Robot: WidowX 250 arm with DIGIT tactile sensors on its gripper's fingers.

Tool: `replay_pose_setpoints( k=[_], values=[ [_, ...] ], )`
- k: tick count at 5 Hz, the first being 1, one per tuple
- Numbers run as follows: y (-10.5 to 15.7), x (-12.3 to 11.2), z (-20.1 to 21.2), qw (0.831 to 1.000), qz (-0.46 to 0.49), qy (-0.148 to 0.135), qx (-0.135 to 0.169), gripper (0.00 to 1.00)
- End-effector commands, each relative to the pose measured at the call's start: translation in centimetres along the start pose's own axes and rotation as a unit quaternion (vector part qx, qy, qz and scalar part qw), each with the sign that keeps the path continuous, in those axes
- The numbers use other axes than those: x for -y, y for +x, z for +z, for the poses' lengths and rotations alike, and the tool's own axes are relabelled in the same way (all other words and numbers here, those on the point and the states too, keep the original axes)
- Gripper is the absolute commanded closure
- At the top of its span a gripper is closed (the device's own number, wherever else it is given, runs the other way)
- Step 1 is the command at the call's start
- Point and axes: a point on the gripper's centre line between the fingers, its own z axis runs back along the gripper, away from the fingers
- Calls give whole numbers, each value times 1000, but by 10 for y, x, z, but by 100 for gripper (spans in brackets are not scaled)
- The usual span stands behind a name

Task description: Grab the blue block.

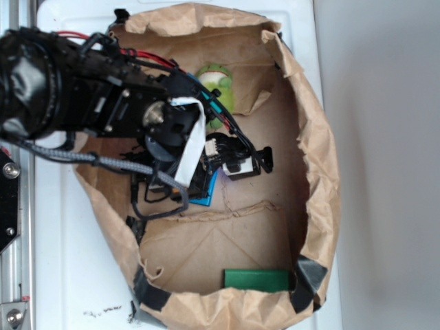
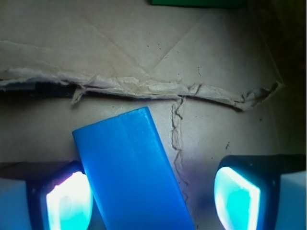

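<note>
The blue block (image 2: 132,172) lies flat on the brown paper, a bright-blue slab slanting between my two fingers. My gripper (image 2: 153,199) is open and low over it. The left fingertip (image 2: 67,201) is next to the block's left edge, and the right fingertip (image 2: 237,196) stands apart from it with bare paper between. In the exterior view only a sliver of the blue block (image 1: 210,194) shows under the gripper (image 1: 180,187), which hangs in the middle of the paper bag.
The opened brown paper bag (image 1: 323,172) has raised crumpled walls all round. A dark green block (image 1: 256,279) lies at its near edge and shows in the wrist view (image 2: 196,2). A green plush toy (image 1: 218,82) sits at the far side. A torn paper ridge (image 2: 144,86) crosses the floor.
</note>
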Motion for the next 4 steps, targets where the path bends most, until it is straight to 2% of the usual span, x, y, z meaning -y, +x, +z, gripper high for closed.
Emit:
replay_pose_setpoints(
  k=[1,2,4],
  values=[
    [9,7,-2,1000,10,7,6,100],
    [8,3,1,1000,30,9,2,100],
    [8,-8,2,997,78,-4,-10,100]
  ],
)
